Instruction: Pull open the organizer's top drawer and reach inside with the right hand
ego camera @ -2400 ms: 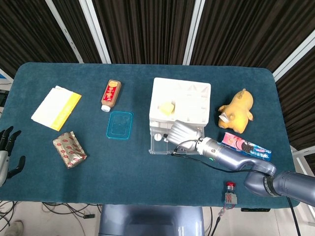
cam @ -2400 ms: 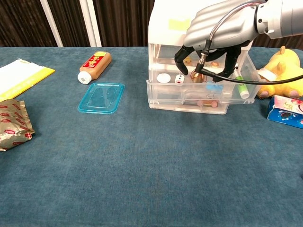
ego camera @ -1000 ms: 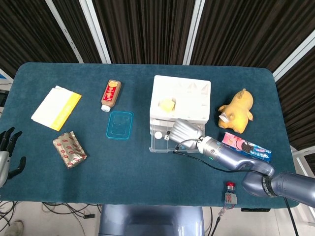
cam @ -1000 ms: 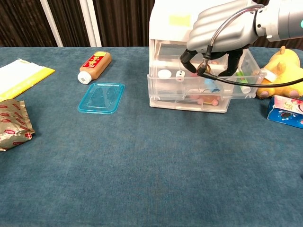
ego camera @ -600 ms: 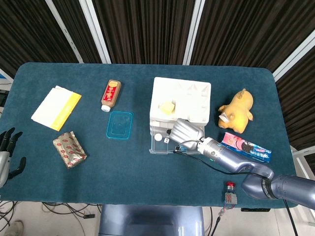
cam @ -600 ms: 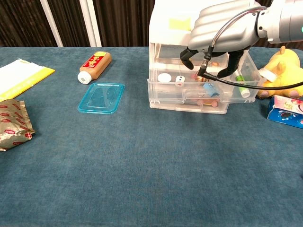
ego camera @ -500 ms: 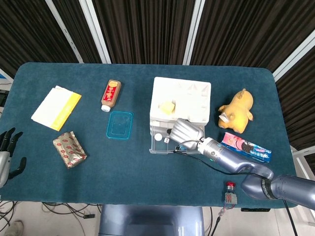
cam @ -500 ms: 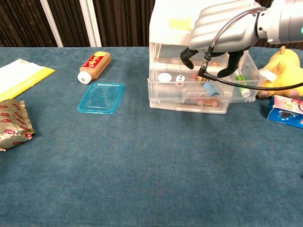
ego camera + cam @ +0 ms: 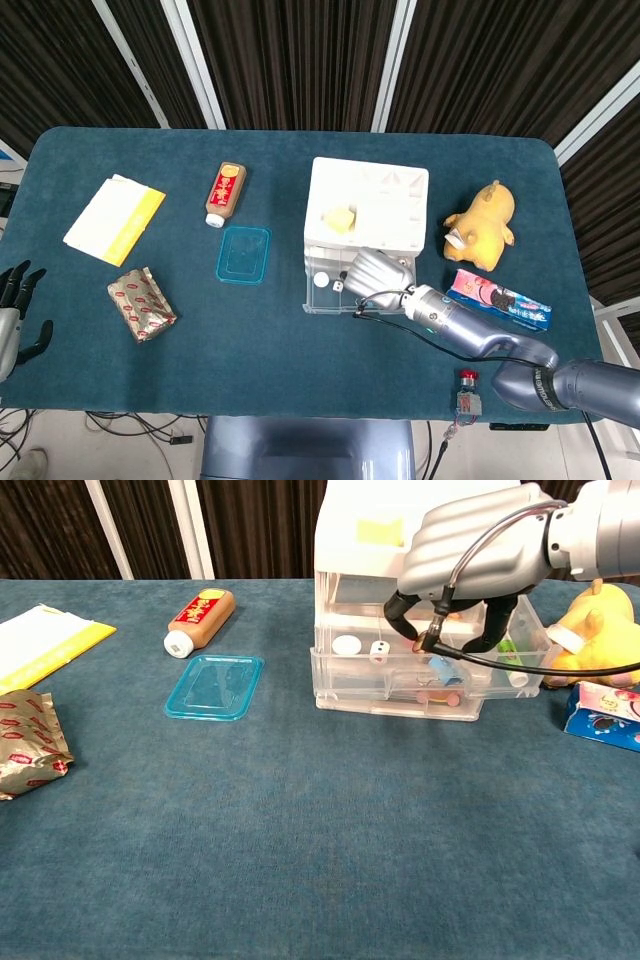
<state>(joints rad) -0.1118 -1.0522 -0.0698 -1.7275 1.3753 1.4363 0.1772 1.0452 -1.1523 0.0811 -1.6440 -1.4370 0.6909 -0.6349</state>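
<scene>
While you look down from the head view, your right hand (image 9: 375, 274) sits knuckles-up over the pulled-out top drawer (image 9: 330, 290) of the white organizer (image 9: 367, 210), mid-worktop (image 9: 300, 350), with its forearm running back toward the near right corner; the fingers are hidden under the palm there. Your left hand (image 9: 15, 305) hovers at the worktop's near left edge, fingers spread and holding nothing. A yellow plush toy (image 9: 482, 225) and a cookie packet (image 9: 498, 300) lie right of the organizer, a blue lid (image 9: 244, 254) and a bottle (image 9: 224, 194) to its left. From the chest view, which misses the left hand, your right hand (image 9: 470, 555) arches over the clear drawer (image 9: 400, 660), dark fingertips (image 9: 400, 615) curled down inside above small items; whether they grip anything cannot be told.
</scene>
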